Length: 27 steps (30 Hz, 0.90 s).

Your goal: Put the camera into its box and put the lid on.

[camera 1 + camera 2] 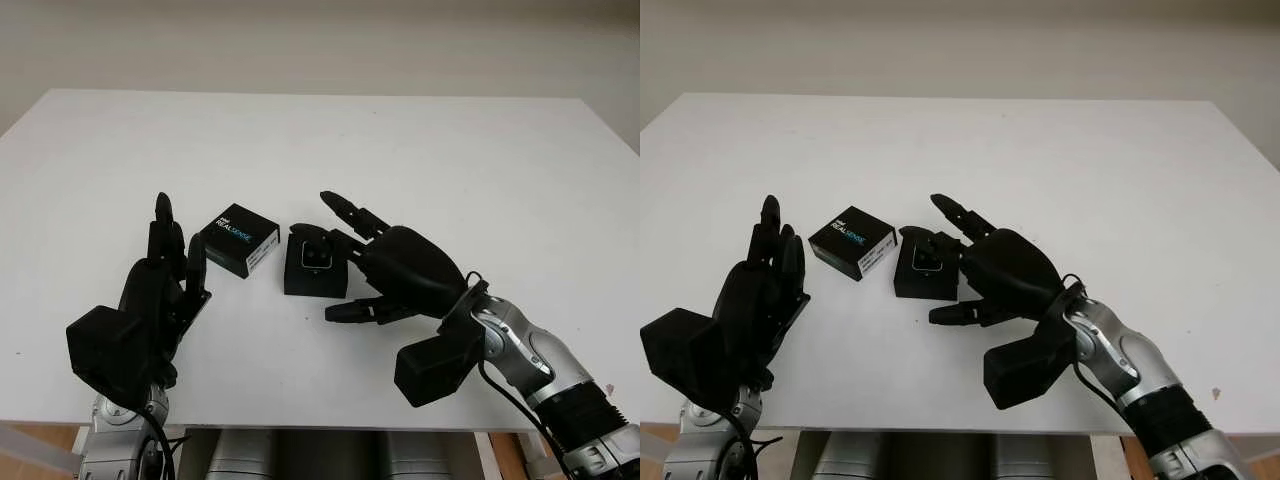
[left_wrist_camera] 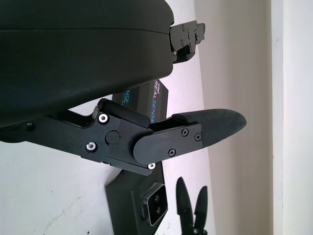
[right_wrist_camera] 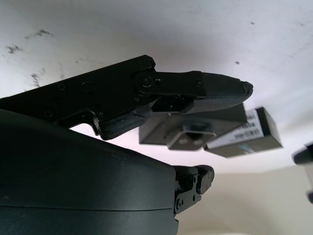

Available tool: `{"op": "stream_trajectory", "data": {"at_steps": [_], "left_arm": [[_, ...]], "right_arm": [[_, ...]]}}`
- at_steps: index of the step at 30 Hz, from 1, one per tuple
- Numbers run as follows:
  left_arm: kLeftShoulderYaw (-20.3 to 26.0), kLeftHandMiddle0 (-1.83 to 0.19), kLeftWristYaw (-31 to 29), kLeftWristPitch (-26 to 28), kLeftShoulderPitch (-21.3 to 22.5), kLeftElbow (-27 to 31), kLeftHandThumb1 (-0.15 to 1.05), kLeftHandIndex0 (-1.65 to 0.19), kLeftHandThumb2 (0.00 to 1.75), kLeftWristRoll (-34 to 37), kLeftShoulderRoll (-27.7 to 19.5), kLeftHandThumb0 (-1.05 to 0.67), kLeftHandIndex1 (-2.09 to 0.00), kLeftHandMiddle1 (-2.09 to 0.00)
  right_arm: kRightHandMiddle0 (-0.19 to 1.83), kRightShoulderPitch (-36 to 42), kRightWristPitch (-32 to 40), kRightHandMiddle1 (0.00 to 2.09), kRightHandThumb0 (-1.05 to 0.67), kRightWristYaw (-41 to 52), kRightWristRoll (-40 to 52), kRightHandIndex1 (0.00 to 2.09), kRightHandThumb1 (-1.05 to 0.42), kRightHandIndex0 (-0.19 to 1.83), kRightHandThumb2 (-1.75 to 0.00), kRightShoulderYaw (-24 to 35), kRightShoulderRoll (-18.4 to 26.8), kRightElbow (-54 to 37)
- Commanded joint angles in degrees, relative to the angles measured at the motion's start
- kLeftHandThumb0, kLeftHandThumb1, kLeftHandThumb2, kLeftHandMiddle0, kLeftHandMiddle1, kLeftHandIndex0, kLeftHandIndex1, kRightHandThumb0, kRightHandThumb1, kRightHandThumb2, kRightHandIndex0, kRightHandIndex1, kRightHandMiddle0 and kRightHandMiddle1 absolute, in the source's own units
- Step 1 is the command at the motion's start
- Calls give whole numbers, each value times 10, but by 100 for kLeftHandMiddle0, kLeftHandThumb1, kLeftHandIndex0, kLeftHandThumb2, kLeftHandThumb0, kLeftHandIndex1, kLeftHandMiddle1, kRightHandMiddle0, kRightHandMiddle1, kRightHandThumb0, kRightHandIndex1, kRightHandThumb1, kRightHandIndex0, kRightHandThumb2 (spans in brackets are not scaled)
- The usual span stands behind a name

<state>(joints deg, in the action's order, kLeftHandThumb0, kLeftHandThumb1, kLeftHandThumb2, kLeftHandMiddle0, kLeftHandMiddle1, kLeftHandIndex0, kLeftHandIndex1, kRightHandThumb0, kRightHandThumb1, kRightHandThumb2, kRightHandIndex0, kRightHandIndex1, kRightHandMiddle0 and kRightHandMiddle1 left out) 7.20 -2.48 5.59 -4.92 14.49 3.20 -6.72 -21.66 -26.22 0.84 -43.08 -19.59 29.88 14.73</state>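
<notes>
A plain white rectangular table spans nearly the whole frame. Just left of the frame's centre, a flat black cardboard lid with white and blue lettering lies on it. Just right of that, near it, sits an open black box base holding a small camera.

Looking like a robotics lab or test room rather than a home. Showing a plain white table standing against a bare pale wall, with nothing decorative around. Carrying small scuffs and dark specks on the white surface. Bearing only a black box printed REALSENSE and an open black box with a small depth camera sitting in it. Revealing grey metal framing beneath the near table edge.
</notes>
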Motion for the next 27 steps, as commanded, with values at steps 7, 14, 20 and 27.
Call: {"op": "stream_trajectory", "data": {"at_steps": [7,14,20,27], "left_arm": [[6,19,-7,-3,-5,14,105,19,64,5,-5,-74,0,0],[6,19,-7,4,-3,15,105,19,64,6,-4,-74,0,0],[6,19,-6,5,-3,17,105,19,64,6,-2,-74,0,0],[9,19,2,-7,0,11,105,19,64,1,0,-74,0,-1]], "right_arm": [[7,3,37,13,-84,20,-13,4,-105,-12,-48,-10,3,16],[9,7,53,13,-82,50,-11,4,-105,-14,-47,-15,5,9],[14,16,45,13,-82,52,-13,5,-105,-12,-45,-18,7,0],[0,21,44,4,-81,55,18,3,-105,-17,-49,-1,-3,-21]]}}
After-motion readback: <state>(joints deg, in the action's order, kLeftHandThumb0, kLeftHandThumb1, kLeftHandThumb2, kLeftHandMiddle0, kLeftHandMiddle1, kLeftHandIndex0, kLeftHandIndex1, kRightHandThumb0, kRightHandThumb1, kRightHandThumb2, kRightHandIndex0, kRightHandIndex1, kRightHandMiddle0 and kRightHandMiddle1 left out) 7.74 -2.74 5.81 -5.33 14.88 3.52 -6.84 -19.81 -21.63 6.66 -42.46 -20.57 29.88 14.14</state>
